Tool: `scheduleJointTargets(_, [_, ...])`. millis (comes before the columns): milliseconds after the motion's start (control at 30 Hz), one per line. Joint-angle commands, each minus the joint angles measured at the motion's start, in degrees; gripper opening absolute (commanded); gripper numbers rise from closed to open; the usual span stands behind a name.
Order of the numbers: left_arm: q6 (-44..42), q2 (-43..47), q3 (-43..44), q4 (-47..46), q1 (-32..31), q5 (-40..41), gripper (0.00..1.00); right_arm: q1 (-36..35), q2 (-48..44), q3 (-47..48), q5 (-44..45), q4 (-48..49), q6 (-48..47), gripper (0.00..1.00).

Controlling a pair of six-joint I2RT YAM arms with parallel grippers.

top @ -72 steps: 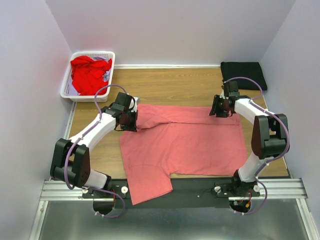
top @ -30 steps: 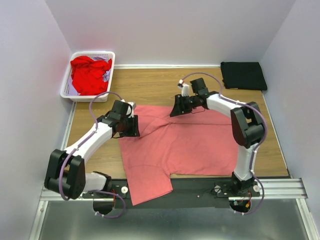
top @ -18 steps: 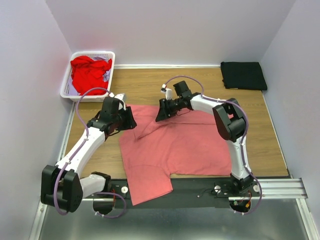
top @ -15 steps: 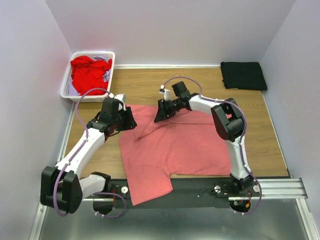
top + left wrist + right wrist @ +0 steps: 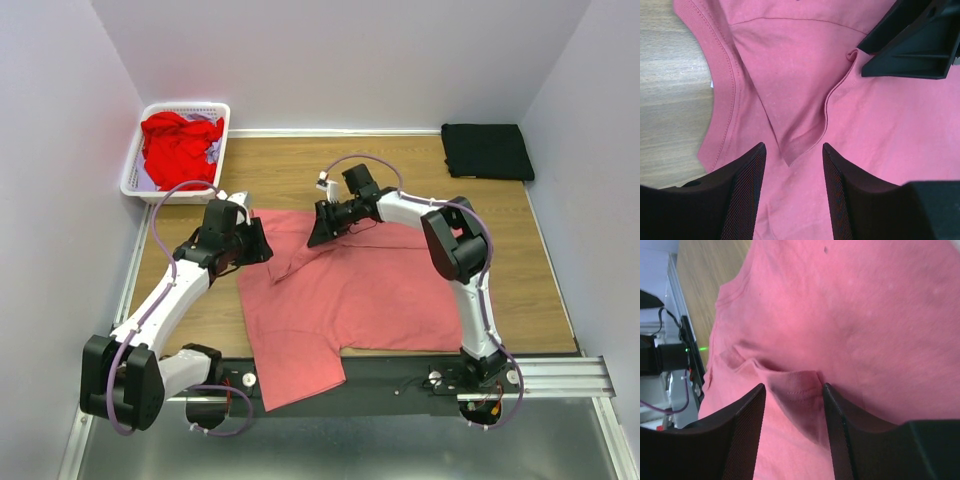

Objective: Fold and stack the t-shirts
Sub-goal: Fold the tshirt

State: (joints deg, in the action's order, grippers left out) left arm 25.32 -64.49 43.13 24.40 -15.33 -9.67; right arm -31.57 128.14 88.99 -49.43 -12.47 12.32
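A salmon-pink t-shirt (image 5: 380,290) lies spread on the wooden table (image 5: 300,170), with a narrow folded flap (image 5: 292,262) near its far left part. My left gripper (image 5: 262,246) hovers open over that corner. In the left wrist view the left gripper (image 5: 793,147) has the flap's pointed tip (image 5: 790,156) just ahead of its fingertips, and the collar (image 5: 725,75) is to the left. My right gripper (image 5: 314,236) stands open close by; in the right wrist view the right gripper (image 5: 793,386) has a stitched hem fold (image 5: 800,390) between its spread fingers, not pinched.
A white basket (image 5: 133,160) holding crumpled red shirts (image 5: 180,145) sits at the far left corner. A folded black shirt (image 5: 487,150) lies at the far right corner. The right gripper's black body (image 5: 910,40) shows in the left wrist view, very near my left gripper.
The right arm has swept left across the shirt's far edge, from the right corner to beside the left gripper. The left gripper shifted slightly away from the near edge. The shirt's right edge is now mostly hidden by the right arm.
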Motion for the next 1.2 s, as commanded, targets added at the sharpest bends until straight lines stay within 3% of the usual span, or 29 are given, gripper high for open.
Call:
scheduleJointTargets(0, [-0.8,0.4,0.0,-1.6,0.2,-1.1,0.57,-0.6,-3.9,-3.4,-3.7,0.3,-1.7,0.56])
scheduleJointTargets(467, [-2.7,-5.2,0.1,-4.7,0.0,-7.2,0.53,-0.4,-13.3,-16.1,-3.2,-0.4,-5.2,0.54])
scheduleJointTargets(633, [-2.6,-7.4,0.4,-6.6,-0.5,-7.9,0.52,0.3,-17.6,-20.3,1.3,-0.9,-5.0,0.54])
scheduleJointTargets(800, [-1.2,-10.8,2.6,-11.0,-0.4,-6.3,0.47,5.5,-24.2,-23.4,8.8,-0.9,-3.1,0.54])
scheduleJointTargets(967, [0.0,-16.6,4.0,-14.6,-0.6,-7.5,0.38,6.4,-26.3,-19.4,8.4,-1.2,0.5,0.49])
scheduleJointTargets(1167, [-1.5,-23.3,5.1,-16.3,-0.5,-4.4,0.22,-0.5,-20.0,-10.5,15.2,-1.7,4.5,0.37])
